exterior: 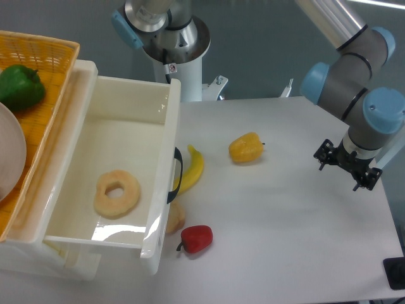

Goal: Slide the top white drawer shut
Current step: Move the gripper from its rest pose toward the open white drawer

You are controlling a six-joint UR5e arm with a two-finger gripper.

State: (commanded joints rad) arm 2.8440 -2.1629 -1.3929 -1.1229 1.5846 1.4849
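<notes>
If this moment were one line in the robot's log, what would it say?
top white drawer: open, donut inside | gripper: far right, off drawer, holding nothing | black handle: untouched | banana beside handle

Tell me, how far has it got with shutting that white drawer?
Nothing looks done yet. The drawer is pulled out wide, a bagel lying inside. The claw hangs over the table's far right side, well away from the black handle, holding nothing. Left to do: reach the drawer front, where a banana lies close by, and push it in.
</notes>
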